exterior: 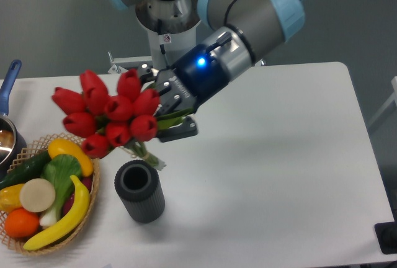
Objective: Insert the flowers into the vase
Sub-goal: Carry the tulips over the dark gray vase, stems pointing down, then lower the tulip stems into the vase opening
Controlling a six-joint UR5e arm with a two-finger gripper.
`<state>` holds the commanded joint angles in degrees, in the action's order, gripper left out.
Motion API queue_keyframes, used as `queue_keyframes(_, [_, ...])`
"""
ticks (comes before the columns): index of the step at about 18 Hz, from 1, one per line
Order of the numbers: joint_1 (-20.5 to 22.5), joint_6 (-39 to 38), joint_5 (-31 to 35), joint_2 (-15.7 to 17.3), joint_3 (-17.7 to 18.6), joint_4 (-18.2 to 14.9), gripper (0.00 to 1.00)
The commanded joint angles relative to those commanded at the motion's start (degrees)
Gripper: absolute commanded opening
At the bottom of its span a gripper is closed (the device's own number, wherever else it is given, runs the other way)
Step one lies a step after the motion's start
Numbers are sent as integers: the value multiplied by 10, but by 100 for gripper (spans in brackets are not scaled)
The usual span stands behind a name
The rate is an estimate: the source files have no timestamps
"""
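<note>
The white table (279,156) has a rounded far-right corner and its right edge runs down toward the lower right; the whole right half of its top lies open. Behind it stands a plain grey wall. At the lower right edge a small dark object (388,238) sits partly out of view, too cropped to identify.

The arm (248,7), grey with pale blue joint caps and a blue light on its wrist, reaches down from the top toward the left. Its claw (169,114) is pinching the flowers (108,113) by their green stems, the red buds held in the air, tilted out to the left, and the stem ends hanging just above and behind the vase (140,190). The vase stands upright on the table near the front edge, its opening unobstructed, not touching the stems.

Just left of the vase sits a wicker basket (87,218) of toy fruit and vegetables (53,193), close to the table's left edge. A pot (6,138) with a blue handle is cut off at the left border. A small label on the arm's base is too blurred to read.
</note>
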<state>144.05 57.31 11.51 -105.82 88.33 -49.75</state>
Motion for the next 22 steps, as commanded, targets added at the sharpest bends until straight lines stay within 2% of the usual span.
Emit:
queue_keyframes(6, [-18,2,-3,-11,5,1,37])
queue_keyframes(22, [-18,20,-46,-44,6,1,38])
